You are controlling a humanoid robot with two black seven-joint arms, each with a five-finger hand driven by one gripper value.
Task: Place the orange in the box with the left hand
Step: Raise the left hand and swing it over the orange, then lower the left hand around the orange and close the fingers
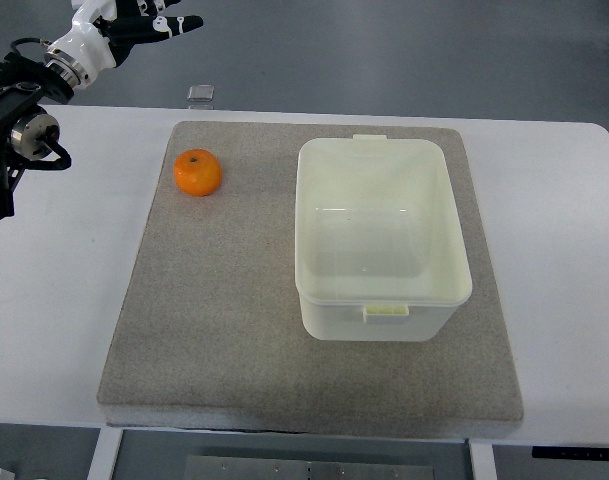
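Observation:
An orange (198,172) lies on the grey mat (224,300) near its far left corner. A pale translucent box (379,237) stands open and empty on the right half of the mat. My left hand (144,26) is raised at the top left, beyond the table's far edge, well above and behind the orange, with fingers stretched out and holding nothing. The right arm does not show.
The mat lies on a white table (44,290). A small grey square object (200,94) sits at the table's far edge, just behind the mat. The floor shows beyond the table.

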